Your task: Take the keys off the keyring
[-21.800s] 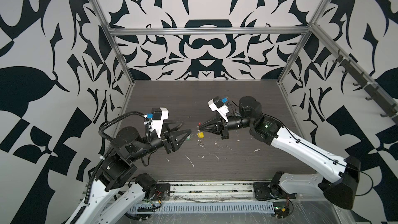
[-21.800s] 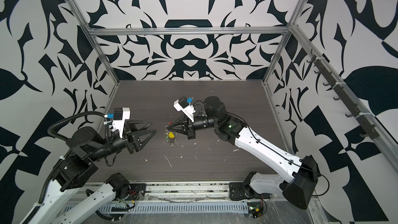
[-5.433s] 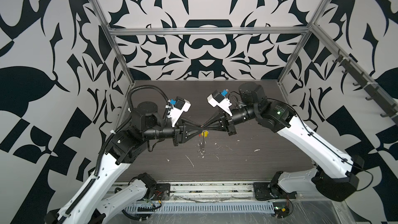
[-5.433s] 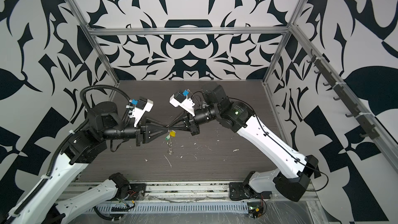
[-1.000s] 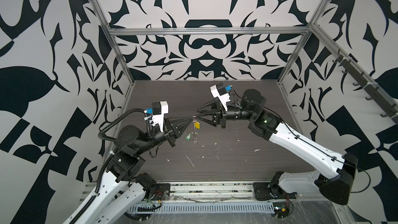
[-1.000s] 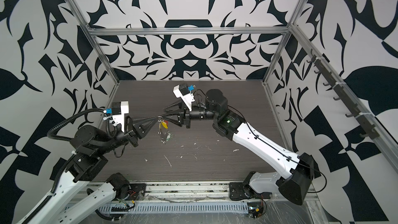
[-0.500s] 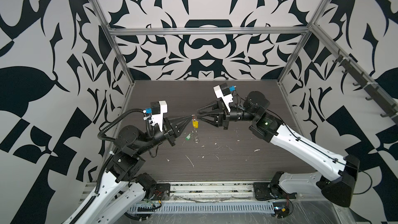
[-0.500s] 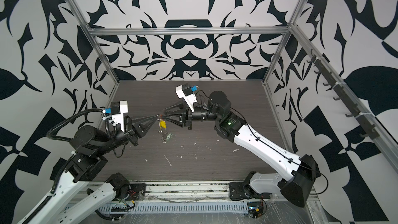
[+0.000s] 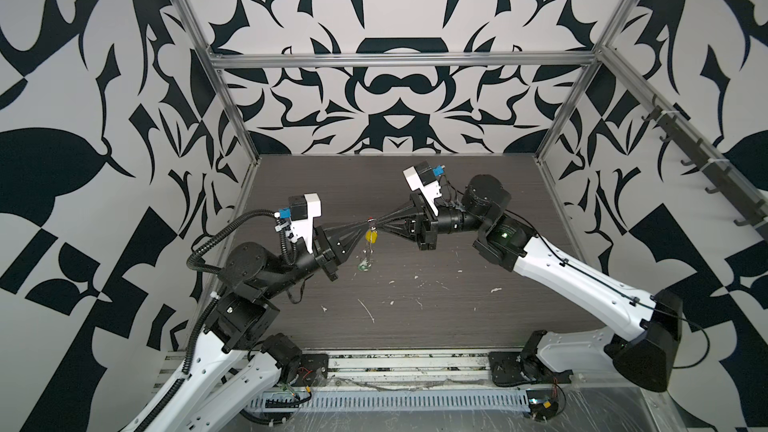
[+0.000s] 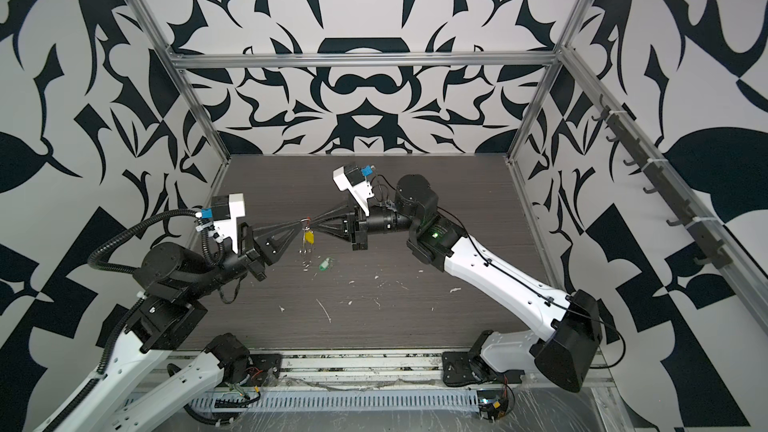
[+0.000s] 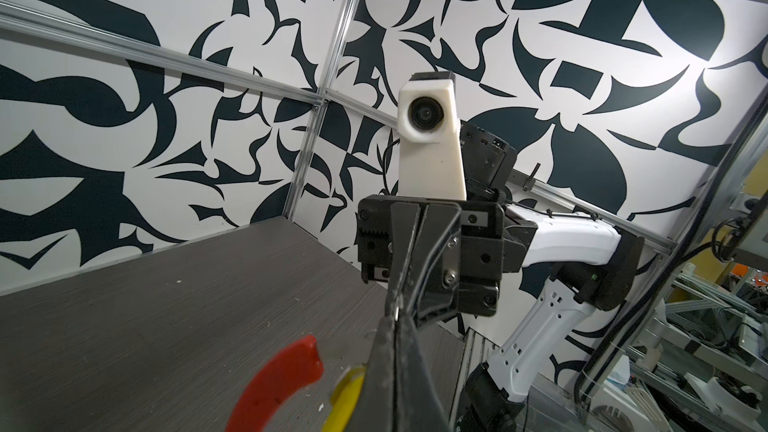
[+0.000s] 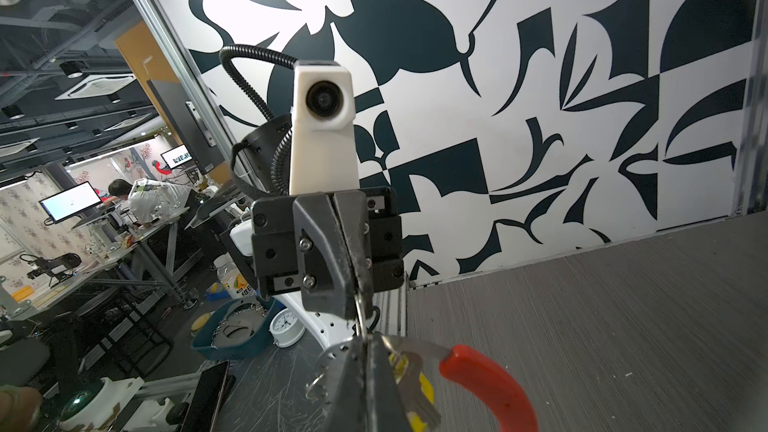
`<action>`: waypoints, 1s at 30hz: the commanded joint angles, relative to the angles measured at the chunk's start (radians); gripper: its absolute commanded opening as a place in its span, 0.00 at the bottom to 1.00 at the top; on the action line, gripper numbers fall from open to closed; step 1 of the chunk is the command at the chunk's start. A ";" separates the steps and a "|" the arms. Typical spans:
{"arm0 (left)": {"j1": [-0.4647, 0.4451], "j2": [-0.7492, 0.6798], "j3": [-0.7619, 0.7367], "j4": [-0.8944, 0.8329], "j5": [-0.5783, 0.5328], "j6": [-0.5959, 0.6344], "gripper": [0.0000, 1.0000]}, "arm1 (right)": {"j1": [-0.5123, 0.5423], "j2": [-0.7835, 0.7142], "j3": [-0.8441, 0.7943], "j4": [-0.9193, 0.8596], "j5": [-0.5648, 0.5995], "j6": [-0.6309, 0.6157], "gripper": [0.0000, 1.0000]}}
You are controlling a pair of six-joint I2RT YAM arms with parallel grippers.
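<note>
Both top views show left claw (image 10: 300,224) and right claw (image 10: 312,224) tip to tip above the bench (image 10: 415,309), each pinched shut on the keyring (image 10: 306,259), yellow key (image 10: 309,236) dangling.

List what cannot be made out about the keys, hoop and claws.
What the right claw pinches: too small in both top views, hidden between its fingers in its wrist view.
The thin grey metal hoop with a red sleeve: mostly off frame in both wrist views.
The yellow plastic-headed key: half behind the left claw in its wrist view.
The green plastic-headed key: top views only, too small for detail.
</note>
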 commanded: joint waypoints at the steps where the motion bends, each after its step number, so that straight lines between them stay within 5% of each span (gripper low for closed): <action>1: -0.001 -0.001 0.013 -0.009 0.010 -0.003 0.00 | 0.001 -0.020 0.049 -0.001 -0.031 -0.010 0.00; 5: -0.001 -0.011 0.051 -0.125 0.019 0.017 0.19 | -0.001 -0.037 0.119 -0.268 -0.026 -0.144 0.00; 15: -0.001 0.097 0.264 -0.553 0.089 0.134 0.41 | -0.005 0.012 0.327 -0.825 0.006 -0.406 0.00; 24: -0.001 0.279 0.454 -0.797 0.240 0.217 0.38 | -0.005 0.062 0.428 -1.018 0.021 -0.482 0.00; 30: -0.001 0.335 0.507 -0.854 0.283 0.233 0.27 | -0.004 0.075 0.449 -1.058 0.024 -0.497 0.00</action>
